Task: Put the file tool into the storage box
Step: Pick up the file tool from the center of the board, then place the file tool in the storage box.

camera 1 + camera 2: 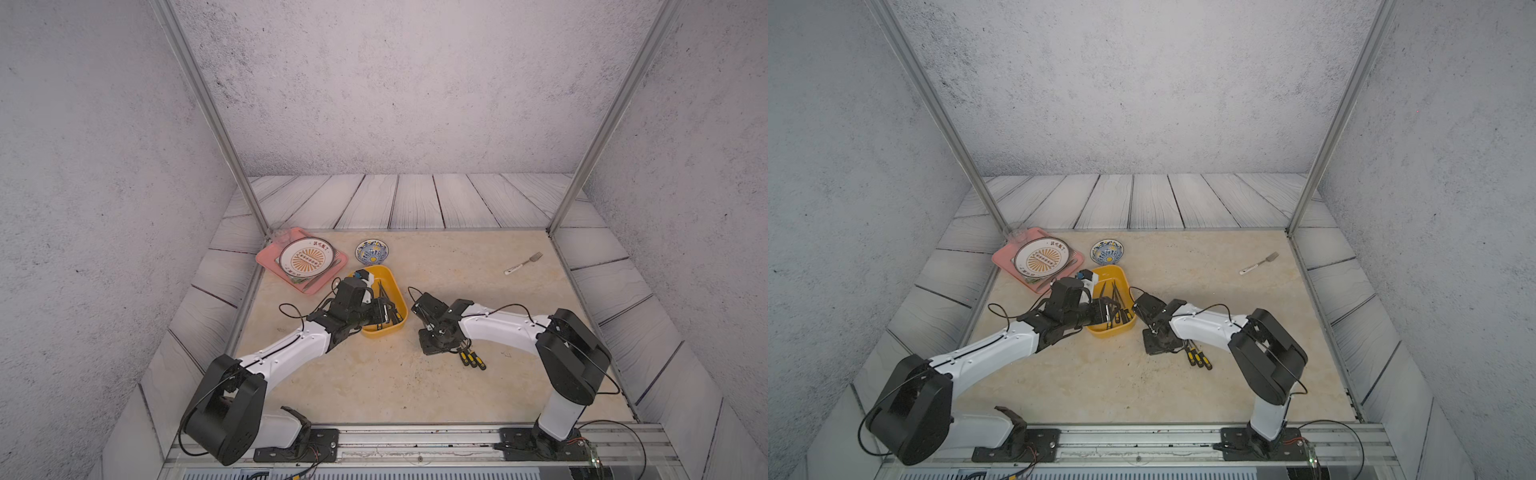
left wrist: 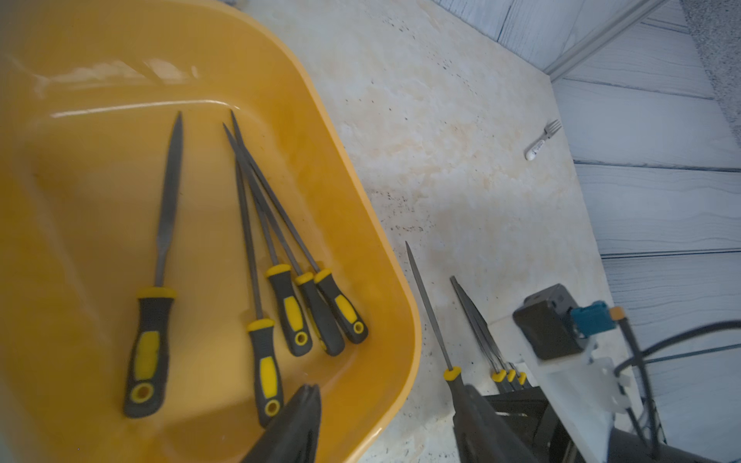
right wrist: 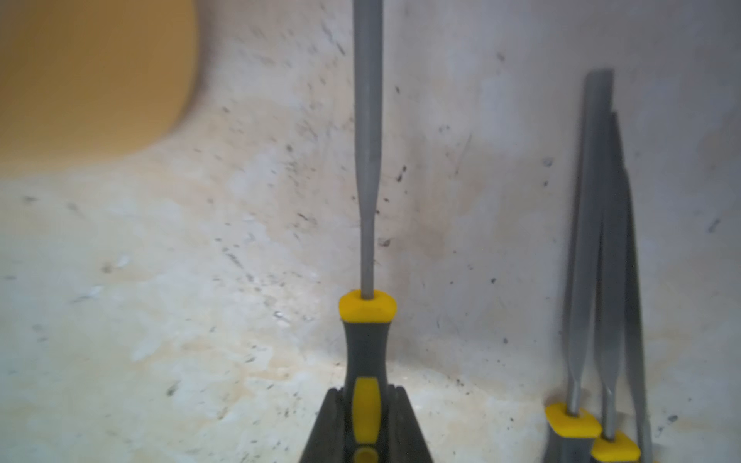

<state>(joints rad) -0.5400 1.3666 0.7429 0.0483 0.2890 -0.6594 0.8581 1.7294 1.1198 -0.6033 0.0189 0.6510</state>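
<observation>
Files, nine counted: five files (image 2: 248, 240) lying in the storage box (image 2: 100, 200), one file tool (image 3: 368, 160) in the right gripper (image 3: 367, 425), three loose files (image 3: 597, 240) on the table (image 1: 457, 395) just beside those jaws. Right jaws clamped on the file tool's black-and-yellow handle, shaft sticking straight out ahead of them; box ahead and off to one side. Left gripper (image 1: 386, 312) jaws parted, nothing between them, one finger (image 2: 296, 425) over the box near the handles. One pink tray (image 1: 266, 257), one plate (image 1: 306, 257), one bowl (image 1: 372, 252), one fork (image 1: 523, 264), all well apart from both jaws.
</observation>
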